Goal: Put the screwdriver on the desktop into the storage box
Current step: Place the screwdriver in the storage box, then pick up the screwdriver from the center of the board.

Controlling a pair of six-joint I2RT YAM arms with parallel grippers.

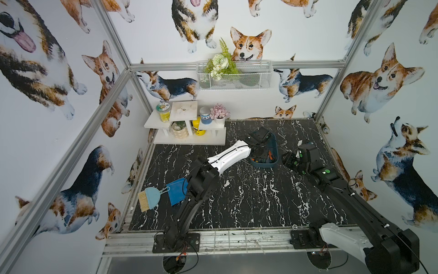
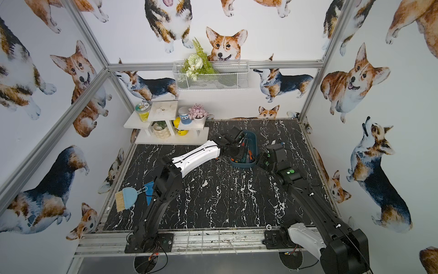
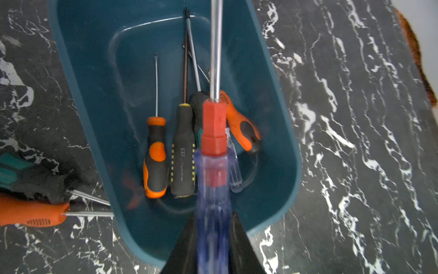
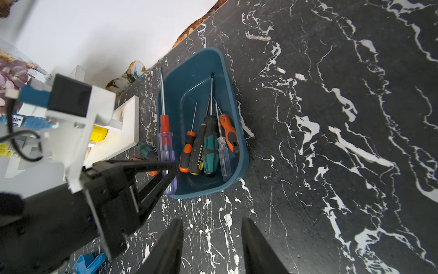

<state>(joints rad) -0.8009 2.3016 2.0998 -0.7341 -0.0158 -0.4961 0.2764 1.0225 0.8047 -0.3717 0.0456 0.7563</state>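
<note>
Placement step: the left gripper (image 3: 212, 233) clamps the clear-handled screwdriver (image 3: 213, 128) above the storage box (image 3: 78, 59) — next, lower inside the rim and release. The right gripper (image 4: 211, 239) waits slightly parted, empty — two other screwdrivers (image 3: 33, 214) lie on the desktop (image 3: 355, 142).

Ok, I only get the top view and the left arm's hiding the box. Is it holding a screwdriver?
Observer: Yes, the left gripper is shut on a red-collared screwdriver, over the box.
Operator: How many are in there?
Observer: Inside lie five screwdrivers, handles at one end.
Operator: Any left on the desktop?
Observer: Two beside the box: a green-handled one and an orange-handled one, tips toward its wall.
</note>
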